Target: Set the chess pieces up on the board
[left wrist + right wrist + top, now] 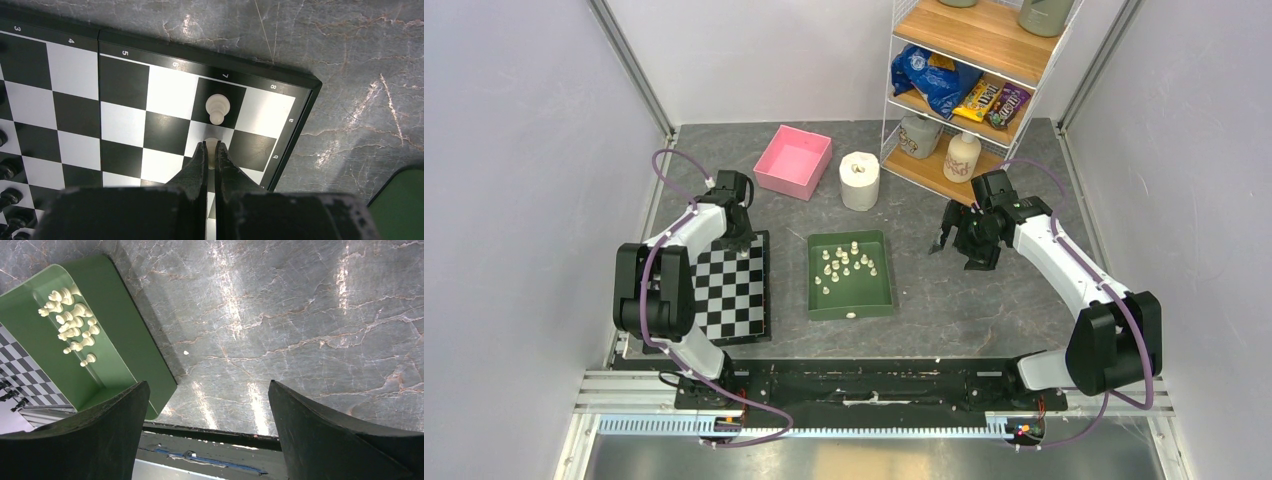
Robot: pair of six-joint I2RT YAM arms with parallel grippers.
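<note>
The checkered board [734,290] lies at the left, and its corner fills the left wrist view [75,70]. My left gripper [736,225] hangs over the board's far right corner, shut on a cream chess piece [212,143] that peeks out between the fingertips above a white square. A second cream piece [217,107] stands on the black square just beyond it. The other cream chess pieces [849,265] lie loose in the green tray [879,300], also seen in the right wrist view [70,322]. My right gripper [954,240] is open and empty above bare table [208,385], right of the tray.
Dark chess pieces [7,170] line the board's near left side. A pink box [793,161] and a white paper roll [859,180] stand behind the tray. A wire shelf [964,90] with bottles and snack bags is at the back right. Walls enclose the table.
</note>
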